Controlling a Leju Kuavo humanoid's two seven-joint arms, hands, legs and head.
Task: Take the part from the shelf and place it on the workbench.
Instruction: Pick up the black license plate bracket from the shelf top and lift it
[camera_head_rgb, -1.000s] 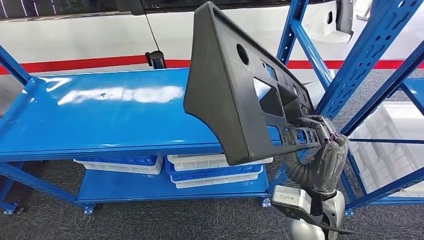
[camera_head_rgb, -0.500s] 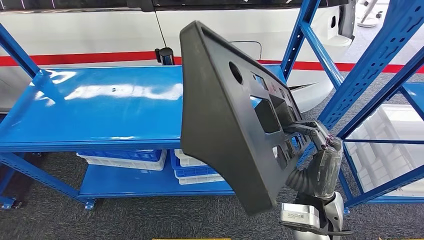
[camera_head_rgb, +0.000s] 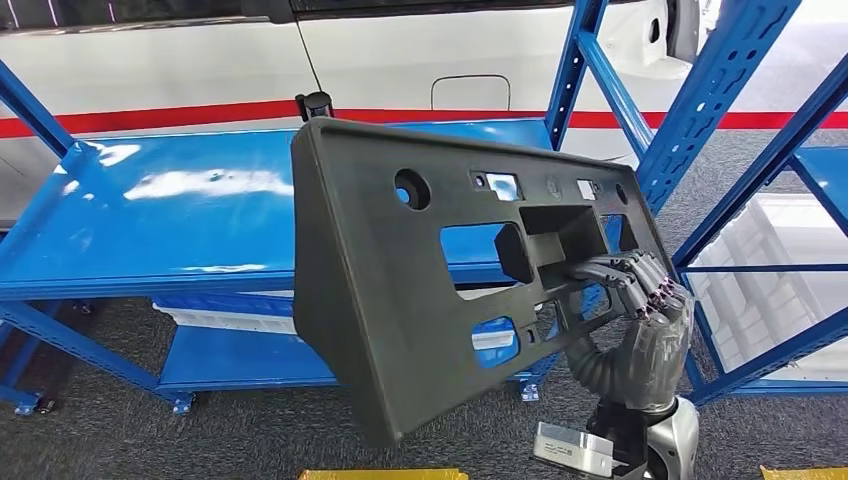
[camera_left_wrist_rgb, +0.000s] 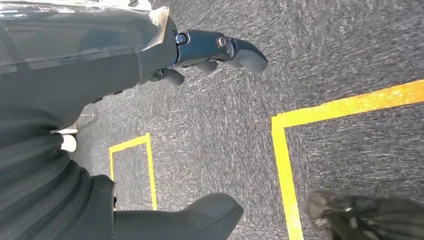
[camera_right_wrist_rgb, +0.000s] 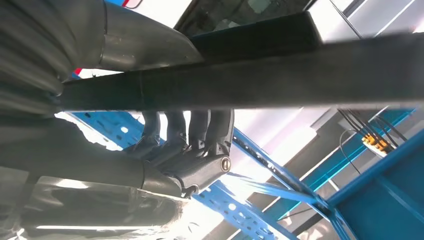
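No text, label, number or brand can be read anywhere.

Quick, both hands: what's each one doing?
Left hand: holds nothing, fingers apart, hanging over the floor.
Right hand: grips the black part.

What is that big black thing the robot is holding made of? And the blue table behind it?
The black panel looks like molded plastic: a dull, slightly grainy surface with neat cut-out holes. The right hand grips it through one opening. The blue table looks like painted metal: its smooth, glossy top mirrors the light, and its posts have rows of punched holes. Neither can be told for sure from looks alone.
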